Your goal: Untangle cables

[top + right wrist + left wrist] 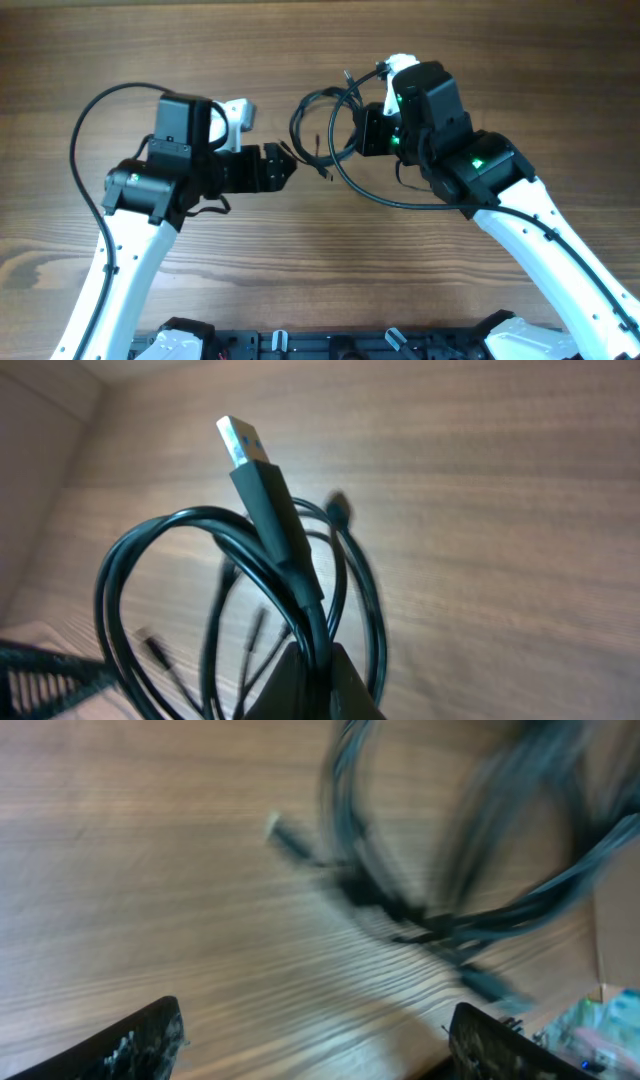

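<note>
Right tool (pixel 310 660): its fingers are pressed together on the cables (pixel 318 622), pinching the bundle just below the plug's black sleeve. We judge this hold is meant to lift the tangle so that the loops hang free.
USB plug (pixel 262 500): it stands above the pinch with its silver end tilted up and to the left, clear of the loops.
Loops: several thin black strands curve around the pinch and overlap one another. Smaller plug ends dangle lower down, too blurred for us to name.
Where the cables are: from overhead the bundle sits between the two tools, held at the right one and just beside the left.
Left tool (pixel 315 1038): its fingers stand apart with nothing between them and point at the blurred strands ahead. We judge it is placed to take one strand and draw it against the right tool's hold.
Containers: we see none, so the cables lie in nothing.
Table (pixel 480 510): bare wood grain runs beneath and beyond the tangle.
</note>
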Tool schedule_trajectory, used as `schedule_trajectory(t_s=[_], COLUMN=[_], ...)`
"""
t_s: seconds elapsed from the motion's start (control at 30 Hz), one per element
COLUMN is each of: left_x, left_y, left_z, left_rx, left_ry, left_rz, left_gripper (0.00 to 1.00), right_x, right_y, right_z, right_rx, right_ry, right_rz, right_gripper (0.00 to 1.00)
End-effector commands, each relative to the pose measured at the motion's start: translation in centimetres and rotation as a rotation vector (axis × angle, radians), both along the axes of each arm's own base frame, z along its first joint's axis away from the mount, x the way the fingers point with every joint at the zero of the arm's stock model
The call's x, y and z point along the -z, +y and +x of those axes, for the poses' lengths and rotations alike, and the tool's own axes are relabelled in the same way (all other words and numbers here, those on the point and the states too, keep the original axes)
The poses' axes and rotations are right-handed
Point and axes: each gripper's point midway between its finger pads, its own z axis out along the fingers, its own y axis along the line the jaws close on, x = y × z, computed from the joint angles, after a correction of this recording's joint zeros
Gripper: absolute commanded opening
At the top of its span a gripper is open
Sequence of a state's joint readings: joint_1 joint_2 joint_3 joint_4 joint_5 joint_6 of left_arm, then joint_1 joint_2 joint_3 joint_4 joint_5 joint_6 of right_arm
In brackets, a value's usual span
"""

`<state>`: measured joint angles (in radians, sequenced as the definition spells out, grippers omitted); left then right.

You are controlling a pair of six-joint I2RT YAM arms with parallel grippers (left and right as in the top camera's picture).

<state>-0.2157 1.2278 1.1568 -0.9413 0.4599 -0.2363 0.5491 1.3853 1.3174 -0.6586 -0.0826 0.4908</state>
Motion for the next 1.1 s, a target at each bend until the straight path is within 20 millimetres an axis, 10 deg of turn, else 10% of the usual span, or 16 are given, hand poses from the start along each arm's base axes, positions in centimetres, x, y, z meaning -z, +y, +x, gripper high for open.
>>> schedule_trajectory(t_s=[0.0,0.43,0.63,0.7,0.73,1.07], left_x=[-1.9,-3.6,-3.6,-3.4,-3.0,0.9], left_y=[-2.7,-3.7,-6.4,-6.2,-5.7,2.0], left_z=[0.8,2.5,0.8,1.0,1.3,1.3], left_rx=[0.095,0.098,0.175,0.161,0.137,-0.119], left_ry=[-0.116,-0.218,-0.207,-0.216,-0.219,-0.124], left_rz=[-0.038,-0.074,-0.089,-0.055,-0.022,0.349], left_gripper=[0.84,0.81,0.61,0.08,0.04,0.04], right_x=[-0.8,-5.7,-6.7,-7.1,-7.2,-2.6], right_y=[-0.7,1.0,1.2,1.3,1.2,-11.3], right_z=[-0.5,-4.6,-4.6,-4.4,-4.2,-2.2], right_rx=[-0.003,-0.215,-0.219,-0.204,-0.195,0.436], right_ry=[-0.015,-0.1,-0.13,-0.132,-0.139,-0.085], right_rz=[-0.018,0.115,0.139,0.162,0.159,-0.272], right_gripper=[0.04,0.05,0.04,0.04,0.05,0.05])
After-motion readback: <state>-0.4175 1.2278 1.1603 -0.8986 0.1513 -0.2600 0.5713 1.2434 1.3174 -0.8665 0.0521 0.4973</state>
